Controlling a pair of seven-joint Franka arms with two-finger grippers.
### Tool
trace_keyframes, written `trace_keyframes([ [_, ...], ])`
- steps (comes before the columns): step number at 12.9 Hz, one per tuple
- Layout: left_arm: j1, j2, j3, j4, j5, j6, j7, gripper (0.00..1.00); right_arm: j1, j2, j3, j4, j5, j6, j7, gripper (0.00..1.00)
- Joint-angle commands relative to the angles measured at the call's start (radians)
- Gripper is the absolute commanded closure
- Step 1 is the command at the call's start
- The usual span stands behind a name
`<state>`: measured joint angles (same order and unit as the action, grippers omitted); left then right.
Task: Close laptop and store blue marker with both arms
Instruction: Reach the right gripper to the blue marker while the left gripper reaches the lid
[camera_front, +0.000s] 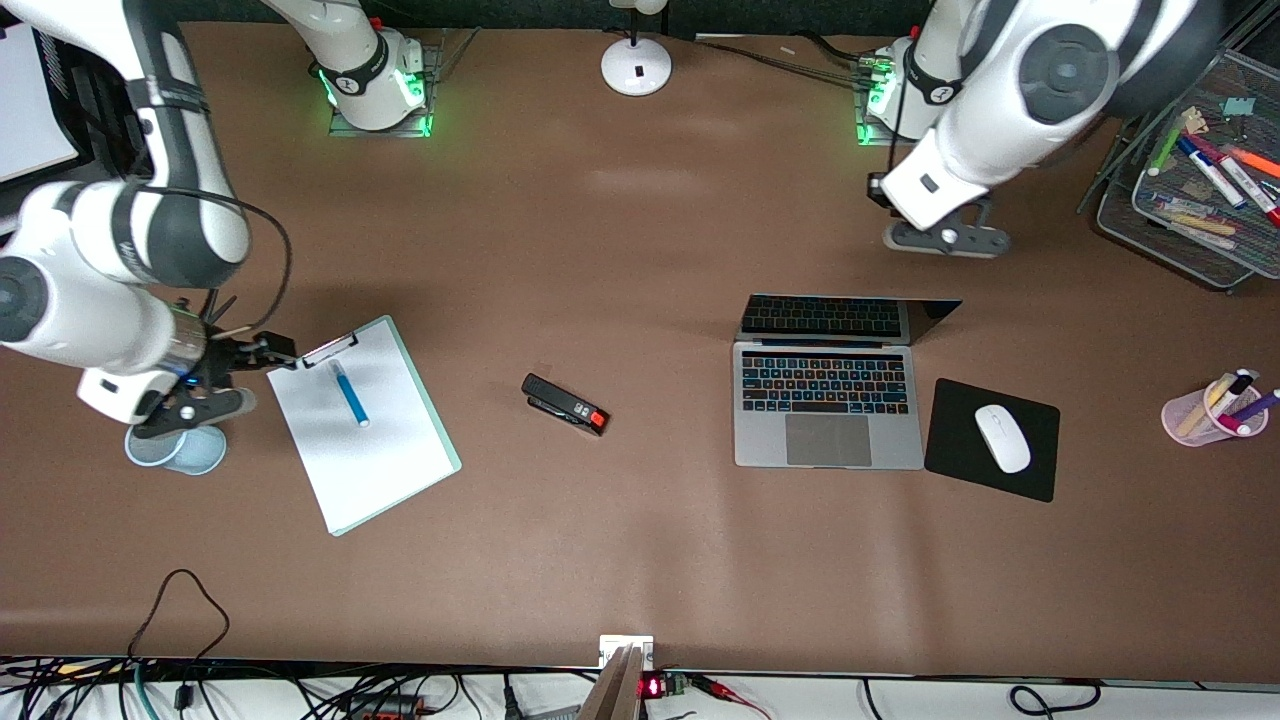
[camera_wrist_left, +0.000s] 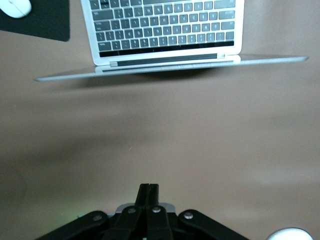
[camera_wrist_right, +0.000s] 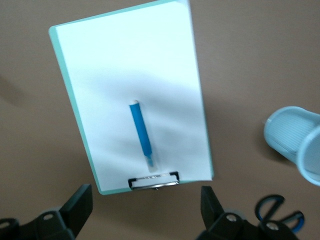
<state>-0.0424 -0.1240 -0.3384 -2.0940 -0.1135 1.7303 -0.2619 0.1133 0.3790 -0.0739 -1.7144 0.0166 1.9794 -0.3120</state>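
Observation:
The laptop (camera_front: 828, 400) stands open on the table, its lid (camera_front: 850, 318) upright; the left wrist view shows its keyboard (camera_wrist_left: 165, 30) and the lid's thin edge. My left gripper (camera_front: 945, 237) hangs over bare table between the left arm's base and the lid, its fingers (camera_wrist_left: 148, 190) shut on nothing. The blue marker (camera_front: 350, 393) lies on a white clipboard (camera_front: 365, 450), also seen as the marker (camera_wrist_right: 141, 132) in the right wrist view. My right gripper (camera_wrist_right: 146, 210) is open over the table at the clipboard's clip end (camera_wrist_right: 153, 181), apart from the marker.
A pale blue cup (camera_front: 180, 450) stands under the right hand. A black stapler (camera_front: 565, 403) lies mid-table. A white mouse (camera_front: 1002, 437) sits on a black pad (camera_front: 955, 410) beside the laptop. A pink pen cup (camera_front: 1200, 415) and wire tray (camera_front: 1190, 220) stand at the left arm's end.

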Motion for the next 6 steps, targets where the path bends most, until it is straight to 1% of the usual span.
trace_keyframes([
  [1, 0.013, -0.002, -0.014, -0.128, -0.018, 0.165, 0.0, 1.0, 0.043, 0.029, -0.003, 0.007, 0.006, 0.016, -0.015, 0.04],
  [2, 0.013, 0.024, -0.013, -0.144, -0.017, 0.222, 0.007, 1.0, 0.049, 0.038, -0.003, 0.004, 0.005, 0.024, -0.018, 0.04],
  [3, 0.019, 0.071, -0.013, -0.14, -0.015, 0.276, 0.007, 1.0, 0.051, 0.049, -0.003, -0.001, 0.003, 0.039, -0.042, 0.05],
  [6, 0.021, 0.157, -0.008, -0.133, 0.0, 0.469, 0.012, 1.0, 0.062, 0.084, -0.003, -0.011, 0.005, 0.111, -0.177, 0.17],
])
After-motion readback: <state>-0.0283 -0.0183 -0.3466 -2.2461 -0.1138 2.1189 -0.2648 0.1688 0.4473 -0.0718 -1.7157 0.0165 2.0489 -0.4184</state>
